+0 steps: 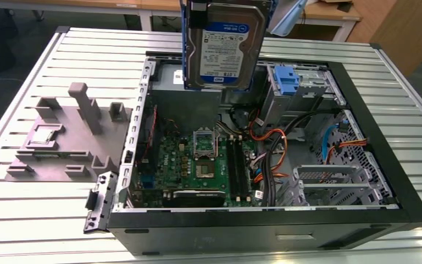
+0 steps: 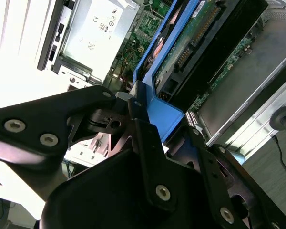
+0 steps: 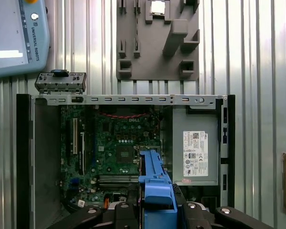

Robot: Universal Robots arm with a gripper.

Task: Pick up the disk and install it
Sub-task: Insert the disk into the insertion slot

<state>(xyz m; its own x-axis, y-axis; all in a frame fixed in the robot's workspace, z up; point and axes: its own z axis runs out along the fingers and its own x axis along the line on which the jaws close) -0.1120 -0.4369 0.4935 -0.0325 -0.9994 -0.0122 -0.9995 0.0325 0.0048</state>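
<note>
The ribbed surface (image 1: 35, 220) carries the computer case (image 1: 270, 236), laid open side up so I can reach in from above. At the top centre of the exterior view the disk (image 1: 222, 44) hangs on edge over the case, touching nothing. In the second wrist view the claw (image 2: 148, 107) is clenched on its blue-railed end, which I judge leaves the lower end free.

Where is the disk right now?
In the exterior view the disk hangs upright at top centre, above the open case, near its blue bracket.
</note>
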